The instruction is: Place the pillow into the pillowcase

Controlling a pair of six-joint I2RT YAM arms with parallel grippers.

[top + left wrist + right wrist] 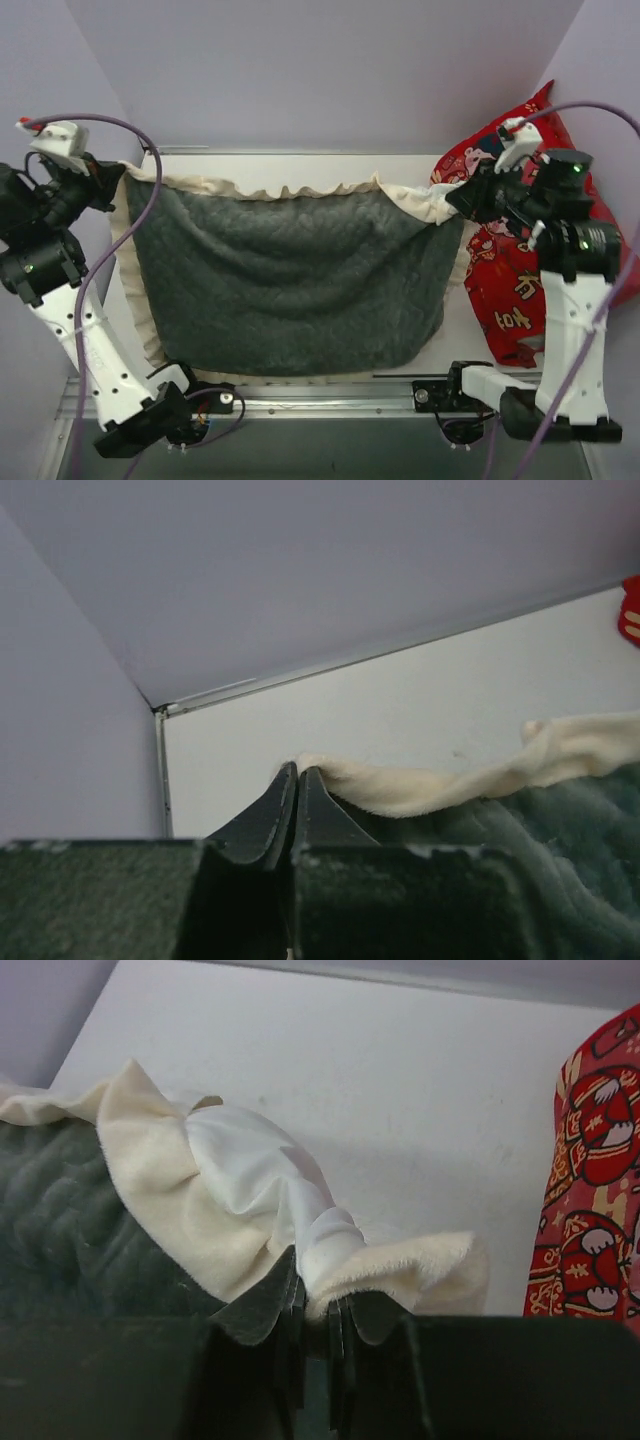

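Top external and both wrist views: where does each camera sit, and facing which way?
Top external: above and behind the arms, looking down at the pillowcase; both arms show, bases at the bottom.
Left wrist: on the left arm, facing the back wall past the left pincer, shut on the frill.
Right wrist: behind the right pincer, shut on the frill's other corner.
Shared: right wrist and top both show the red cushion.

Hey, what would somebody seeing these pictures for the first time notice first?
The big dark grey quilted pillowcase with its cream frill, spread across the middle. The left tool pinches its far left corner and the right tool its far right corner. A bright red cartoon cushion stands out at the right edge.
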